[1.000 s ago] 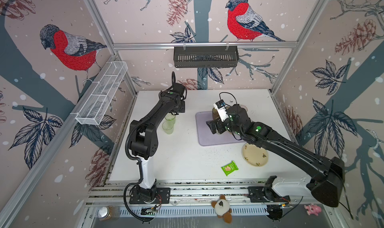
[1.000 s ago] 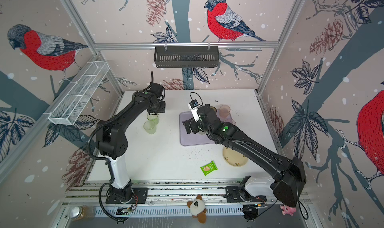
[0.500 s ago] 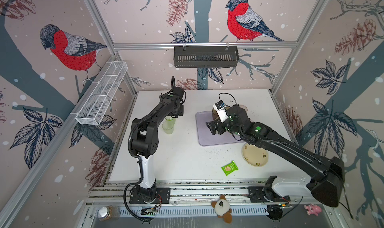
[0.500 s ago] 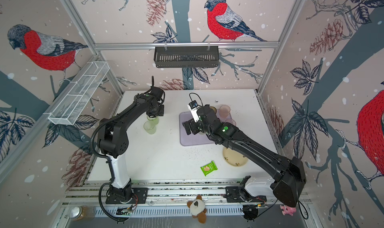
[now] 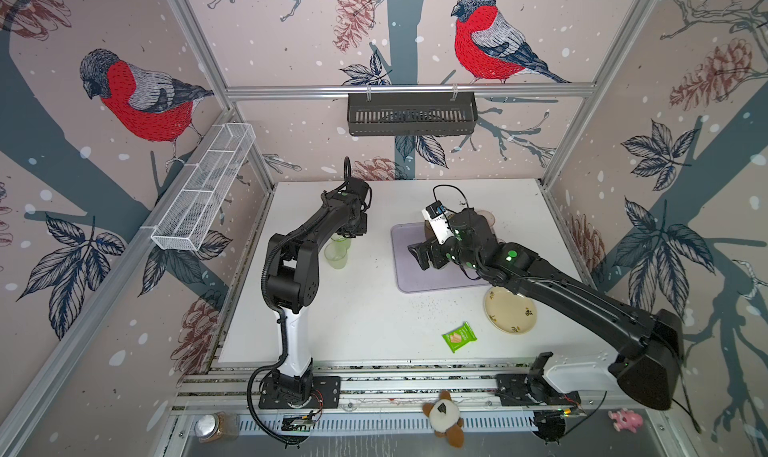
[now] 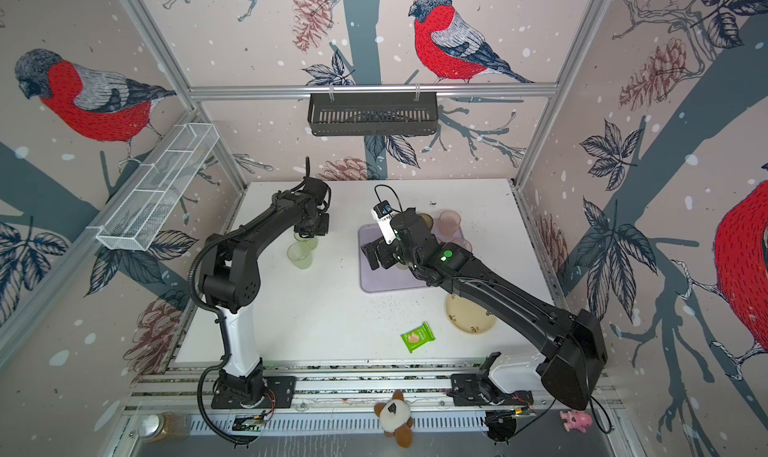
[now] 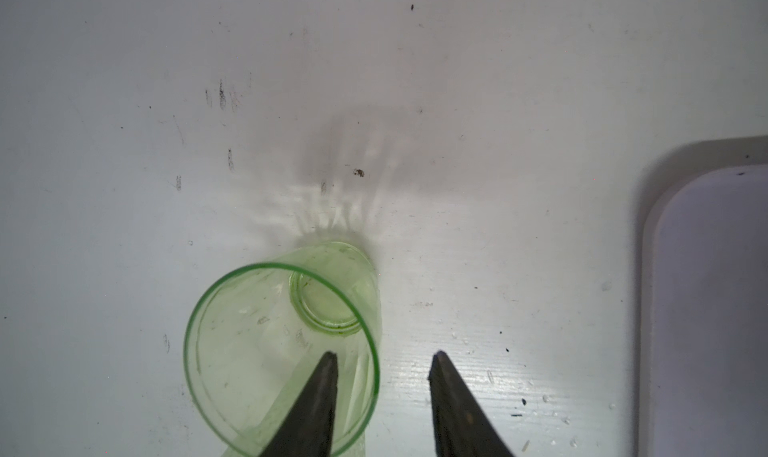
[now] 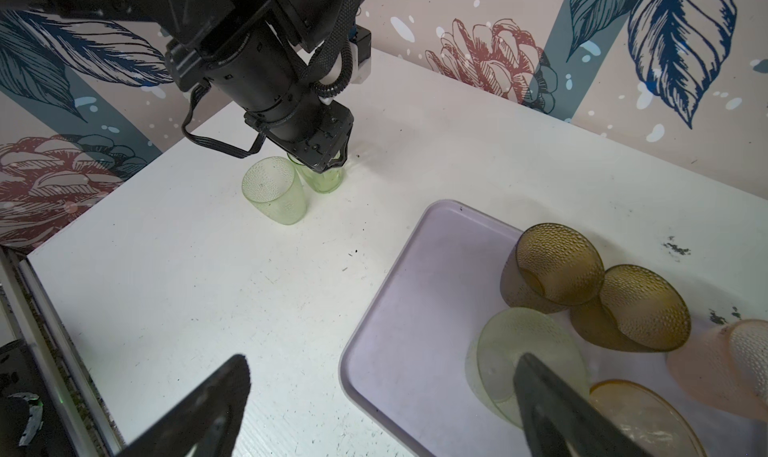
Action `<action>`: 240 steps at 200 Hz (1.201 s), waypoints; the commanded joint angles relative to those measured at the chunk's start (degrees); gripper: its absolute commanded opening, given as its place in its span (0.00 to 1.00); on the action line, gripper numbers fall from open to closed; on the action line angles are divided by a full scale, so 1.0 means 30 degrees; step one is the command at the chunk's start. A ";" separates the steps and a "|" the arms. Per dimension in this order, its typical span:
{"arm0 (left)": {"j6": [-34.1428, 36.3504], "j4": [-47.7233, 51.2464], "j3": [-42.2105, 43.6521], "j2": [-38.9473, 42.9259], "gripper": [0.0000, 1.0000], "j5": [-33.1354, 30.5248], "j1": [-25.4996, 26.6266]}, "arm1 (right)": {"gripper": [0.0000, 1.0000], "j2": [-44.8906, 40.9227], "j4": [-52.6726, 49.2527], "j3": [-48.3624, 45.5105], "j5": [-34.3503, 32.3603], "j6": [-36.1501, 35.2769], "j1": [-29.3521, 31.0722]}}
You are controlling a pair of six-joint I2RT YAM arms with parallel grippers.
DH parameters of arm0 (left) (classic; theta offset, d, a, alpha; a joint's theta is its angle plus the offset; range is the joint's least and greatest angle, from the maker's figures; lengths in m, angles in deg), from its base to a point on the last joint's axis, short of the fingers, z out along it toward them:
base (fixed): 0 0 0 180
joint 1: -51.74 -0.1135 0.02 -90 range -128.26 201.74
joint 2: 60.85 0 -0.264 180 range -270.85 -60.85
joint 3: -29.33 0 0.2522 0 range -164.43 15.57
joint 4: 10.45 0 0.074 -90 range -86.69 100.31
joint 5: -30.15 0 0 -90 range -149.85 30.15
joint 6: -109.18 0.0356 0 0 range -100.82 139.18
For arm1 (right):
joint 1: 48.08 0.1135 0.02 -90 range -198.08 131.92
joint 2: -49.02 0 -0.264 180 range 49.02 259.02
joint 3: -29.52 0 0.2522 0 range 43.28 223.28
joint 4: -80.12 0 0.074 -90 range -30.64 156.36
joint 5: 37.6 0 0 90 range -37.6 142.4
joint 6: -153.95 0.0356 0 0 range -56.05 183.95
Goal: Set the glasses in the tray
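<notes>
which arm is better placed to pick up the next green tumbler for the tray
Left. The left gripper straddles the wall of one green tumbler on the white table, one finger inside, one outside. The right gripper hangs open over the lilac tray, well away from it.

Walls papered pale pink with red-breasted birds, pine cones, dark leaves and blue-grey branches. Silver metal frame posts run up the corners. Black slotted basket hangs on the back rail; white wire basket hangs on the left wall. White worktop, scuffed and speckled with dark crumbs. Metal rails along its front edge. Below them: jar, plush toy, small pink toy. Light even, shadows soft.
</notes>
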 commanded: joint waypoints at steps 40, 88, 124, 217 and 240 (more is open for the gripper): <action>0.0238 -0.0106 -0.0071 -0.0197 0.31 -0.0294 -0.0141 | 0.99 0.0154 0.0632 0.0242 0.0290 -0.0264 0.0019; 0.0268 -0.0150 -0.0076 -0.0311 0.28 -0.0305 -0.0218 | 1.00 0.0167 0.0639 0.0256 0.0140 -0.0278 0.0038; 0.0251 -0.0165 -0.0071 -0.0369 0.26 -0.0265 -0.0221 | 0.99 0.0167 0.0664 0.0265 0.0082 -0.0290 0.0026; 0.0225 -0.0200 0.0188 -0.0361 0.21 -0.0235 -0.0215 | 0.99 0.0164 0.0668 0.0345 0.0111 -0.0279 0.0029; 0.0217 -0.0216 0.0270 -0.0311 0.20 -0.0235 -0.0218 | 0.99 0.0154 0.0639 0.0346 0.0150 -0.0252 0.0037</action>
